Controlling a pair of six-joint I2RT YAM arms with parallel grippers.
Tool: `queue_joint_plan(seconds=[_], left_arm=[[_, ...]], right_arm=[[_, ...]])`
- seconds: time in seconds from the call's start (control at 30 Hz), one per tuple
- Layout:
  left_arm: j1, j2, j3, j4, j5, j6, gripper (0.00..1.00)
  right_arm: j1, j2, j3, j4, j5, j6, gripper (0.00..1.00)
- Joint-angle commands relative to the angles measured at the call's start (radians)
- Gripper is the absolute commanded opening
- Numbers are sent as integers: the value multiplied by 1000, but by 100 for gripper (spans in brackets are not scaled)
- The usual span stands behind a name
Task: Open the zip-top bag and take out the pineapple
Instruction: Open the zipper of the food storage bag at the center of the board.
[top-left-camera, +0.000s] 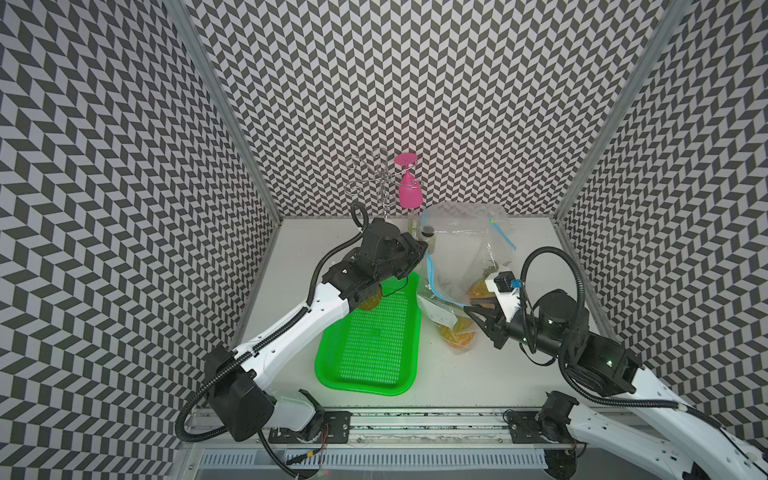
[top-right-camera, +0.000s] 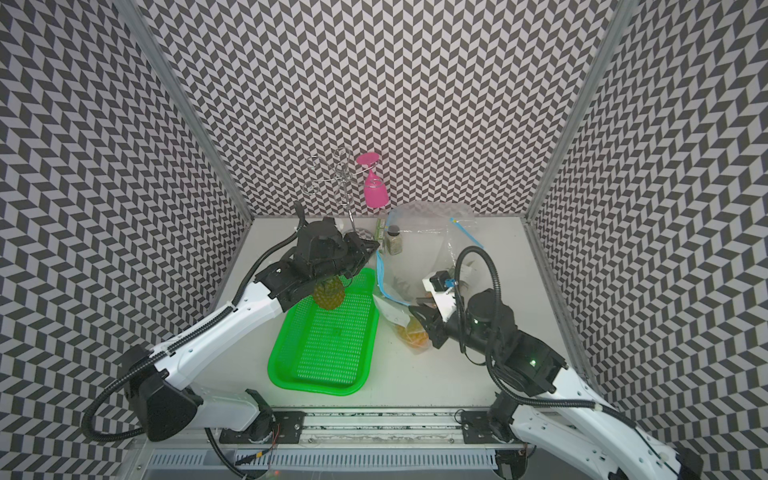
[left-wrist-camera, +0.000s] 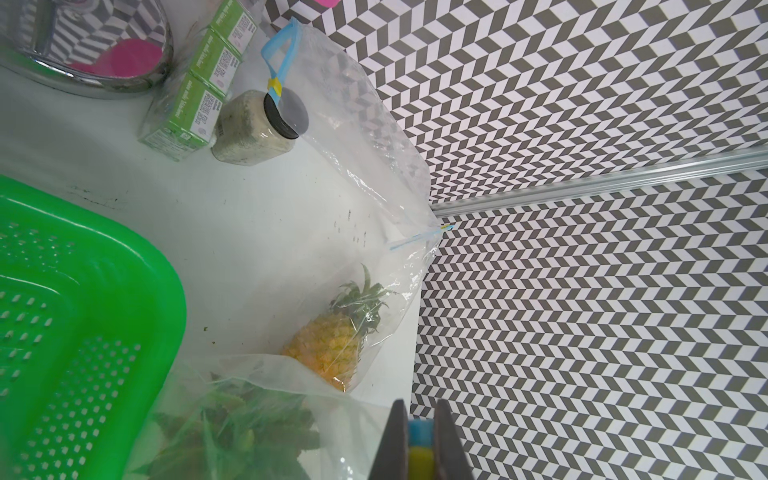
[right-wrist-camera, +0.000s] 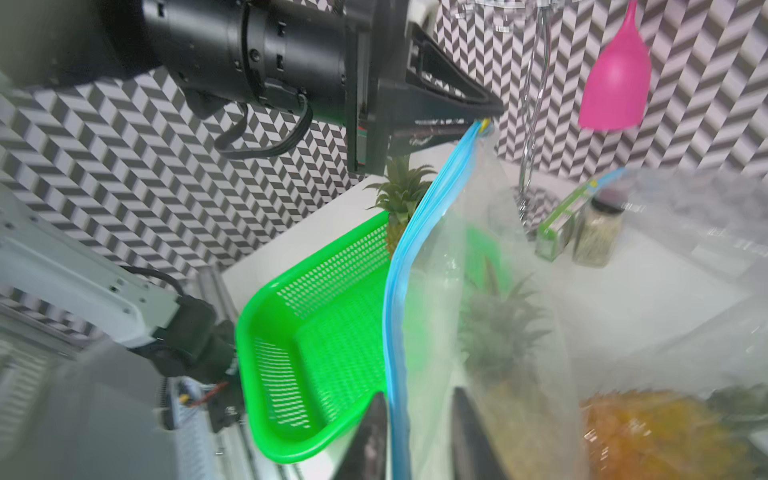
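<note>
White table (left-wrist-camera: 249, 224): bag (left-wrist-camera: 374, 137) in left gripper (left-wrist-camera: 419, 415)

White table (top-left-camera: 478, 382); green basket (top-left-camera: 365, 388), zip-top bag (top-left-camera: 457, 232), jar (top-right-camera: 393, 243), carton (left-wrist-camera: 199, 83) atop

Green basket (top-left-camera: 365, 388), pink glass (top-left-camera: 409, 195), yellow pineapple (left-wrist-camera: 328, 353), chevron walls (top-left-camera: 415, 83).

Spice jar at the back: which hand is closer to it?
Left. The left hand, pinching a corner of the bag, is closer to the jar; the right hand is farther off toward the front, open at the bag's zip.
</note>
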Motion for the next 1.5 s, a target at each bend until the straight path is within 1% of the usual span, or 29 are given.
queue_joint_plan(seconds=[0.0, 0.13, 0.23, 0.33, 0.43, 0.6, 0.73, 0.87, 0.97, 1.23, 1.37, 1.47], left_arm=[[-9, -18, 14, -19, -19, -15, 0], [-22, -17, 27, -19, -33, -11, 0], [-26, -19, 30, -23, -35, -9, 0], [-33, -22, 30, -27, -33, -8, 0], [-42, -25, 30, -27, -34, -9, 0], [-48, -30, 33, -32, -33, -3, 0], [-49, -34, 35, -36, -35, 1, 0], [-48, -31, 36, -37, -32, 6, 0], [-47, -32, 33, -35, -32, 8, 0], [-51, -24, 35, -28, -30, 7, 0], [-56, -26, 40, -31, -36, 7, 0], [-60, -29, 41, -31, -36, 6, 0]], right_arm=[[14, 7, 91, -21, 6, 95, 43], [24, 104, 209, -49, 22, 195, 53], [24, 233, 294, -82, 72, 254, 59], [24, 346, 368, -82, 115, 264, 58], [23, 439, 421, -78, 173, 244, 56], [7, 543, 472, -75, 196, 226, 54], [-8, 543, 452, -55, 199, 215, 49], [-14, 522, 432, -52, 184, 215, 48], [-18, 492, 414, -41, 170, 220, 50], [-32, 473, 391, -31, 132, 234, 51], [-46, 483, 366, -32, 134, 237, 43], [-52, 494, 360, -17, 133, 231, 42]])
